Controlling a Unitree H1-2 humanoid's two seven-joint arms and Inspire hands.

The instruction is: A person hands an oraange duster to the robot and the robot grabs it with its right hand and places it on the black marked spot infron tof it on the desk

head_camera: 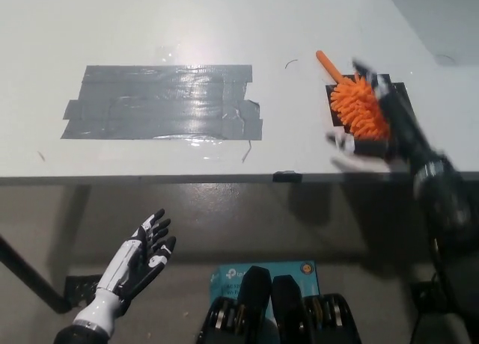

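On the right side of the white desk point(224, 15), the orange duster point(358, 105) is lying on the small black marked spot point(397, 90), bristly head down over the black patch and its thin orange handle point(327, 64) poking up and to the left, out past the mark onto bare tabletop. The black right hand point(378, 127) is right over the near side of the duster, but it's a smeared blur in this shot, so I honestly can't tell if the fingers are spread or curled, or whether it's touching the duster at all. Its arm runs down off the desk edge toward the lower right. Over to the left of all that there's a big patch of grey tape point(161, 102) stuck to the desk, shiny with glare, well apart from the duster. The white left hand point(138, 258) is just hanging out below the desk edge at the lower left, palm up, fingers apart, holding nothing.
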